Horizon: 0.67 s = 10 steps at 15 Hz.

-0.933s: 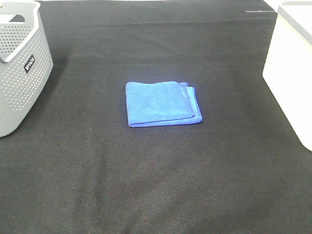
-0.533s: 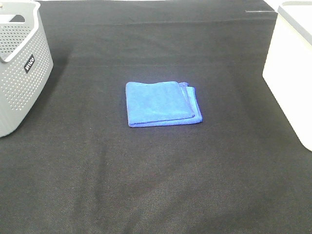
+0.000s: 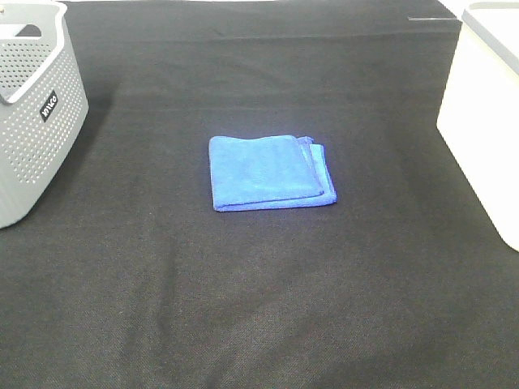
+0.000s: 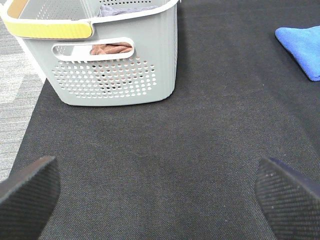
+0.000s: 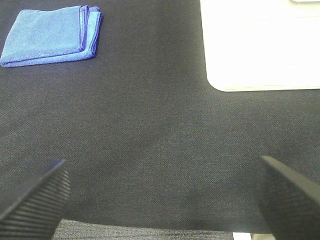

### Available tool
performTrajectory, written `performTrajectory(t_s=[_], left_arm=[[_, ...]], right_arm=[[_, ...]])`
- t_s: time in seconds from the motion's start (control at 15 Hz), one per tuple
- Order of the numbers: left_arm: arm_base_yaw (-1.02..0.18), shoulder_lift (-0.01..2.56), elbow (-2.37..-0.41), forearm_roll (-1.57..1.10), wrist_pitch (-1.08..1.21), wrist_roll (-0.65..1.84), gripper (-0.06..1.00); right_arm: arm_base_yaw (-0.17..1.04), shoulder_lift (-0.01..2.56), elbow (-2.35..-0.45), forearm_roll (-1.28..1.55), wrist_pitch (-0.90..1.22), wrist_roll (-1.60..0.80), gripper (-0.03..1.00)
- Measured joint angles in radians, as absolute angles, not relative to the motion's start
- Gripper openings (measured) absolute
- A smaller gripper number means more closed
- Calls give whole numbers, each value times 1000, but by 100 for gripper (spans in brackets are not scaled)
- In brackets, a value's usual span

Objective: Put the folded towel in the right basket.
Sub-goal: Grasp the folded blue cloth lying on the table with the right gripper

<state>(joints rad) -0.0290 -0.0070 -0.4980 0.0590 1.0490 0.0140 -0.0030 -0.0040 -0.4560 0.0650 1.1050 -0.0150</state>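
Observation:
A folded blue towel point(image 3: 270, 172) lies flat in the middle of the black cloth; it also shows in the right wrist view point(image 5: 51, 35) and, in part, in the left wrist view point(image 4: 303, 47). The white right basket point(image 3: 485, 105) stands at the right edge, seen too in the right wrist view point(image 5: 260, 45). Neither gripper shows in the high view. My left gripper point(image 4: 157, 200) is open and empty, high over the cloth near the grey basket. My right gripper point(image 5: 162, 200) is open and empty, over the cloth in front of the white basket.
A grey perforated basket point(image 3: 32, 105) with a yellow-padded handle stands at the left; in the left wrist view point(image 4: 107, 55) cloth items lie inside it. The black cloth point(image 3: 259, 284) covers the table. Its edge, with grey floor beyond, shows in the left wrist view point(image 4: 20, 95).

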Motion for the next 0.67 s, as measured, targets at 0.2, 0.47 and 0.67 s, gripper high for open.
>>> performTrajectory(t_s=[0.2, 0.47, 0.67], left_arm=[[-29, -7, -498, 59, 1049, 14, 99], [-29, -7, -498, 59, 1049, 14, 99], [-29, -7, -498, 59, 1049, 14, 99]], right_arm=[[-3, -4, -456, 65, 1105, -15, 97], [-3, -4, -456, 65, 1105, -15, 97], [-3, -4, -456, 65, 1105, -15, 97]])
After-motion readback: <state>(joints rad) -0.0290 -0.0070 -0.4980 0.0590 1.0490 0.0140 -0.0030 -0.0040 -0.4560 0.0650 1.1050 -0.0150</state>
